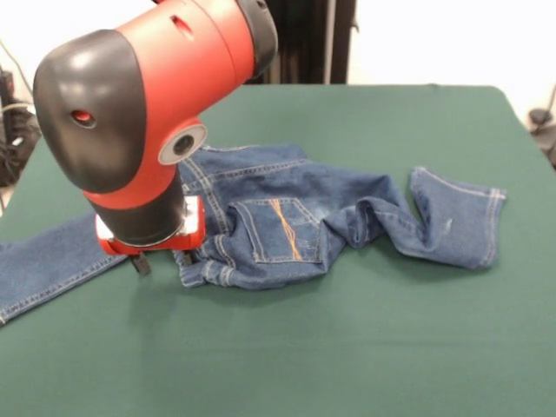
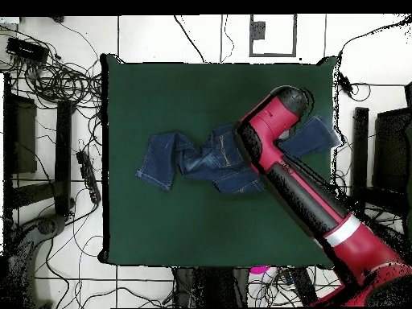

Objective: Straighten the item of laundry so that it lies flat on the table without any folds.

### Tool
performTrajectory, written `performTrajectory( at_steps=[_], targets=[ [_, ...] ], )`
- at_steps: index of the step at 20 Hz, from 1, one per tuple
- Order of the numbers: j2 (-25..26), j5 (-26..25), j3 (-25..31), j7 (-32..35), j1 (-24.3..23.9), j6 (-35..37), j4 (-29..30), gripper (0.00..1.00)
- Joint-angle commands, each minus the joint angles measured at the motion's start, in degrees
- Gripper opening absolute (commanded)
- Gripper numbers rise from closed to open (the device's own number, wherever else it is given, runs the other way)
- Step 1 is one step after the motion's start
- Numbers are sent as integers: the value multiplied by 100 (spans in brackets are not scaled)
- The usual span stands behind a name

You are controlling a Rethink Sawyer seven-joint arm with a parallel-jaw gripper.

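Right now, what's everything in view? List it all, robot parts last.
jeans: one pair, blue denim, mid-table, crumpled; one leg folded back, the other running under the arm to the table's edge.
table: one, dark green cloth.
cables: many, black, on the floor beside the table in the overhead view.
arm: one, red and black, reaching over the jeans.
gripper: one, dark, low over the jeans at the table; open or shut not visible.
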Motion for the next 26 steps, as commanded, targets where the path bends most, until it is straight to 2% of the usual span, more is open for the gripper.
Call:
performTrajectory(
  at_steps=[1, 10, 20, 26],
  targets=[
    [847, 1159, -292, 2287, 236, 889, 930, 100],
    [836, 1347, -90, 2468, 96, 985, 1100, 100],
    [1385, 1203, 67, 2611, -90, 1522, 1109, 100],
    [1623, 1200, 234, 2707, -228, 1611, 1148, 100]
  ],
)
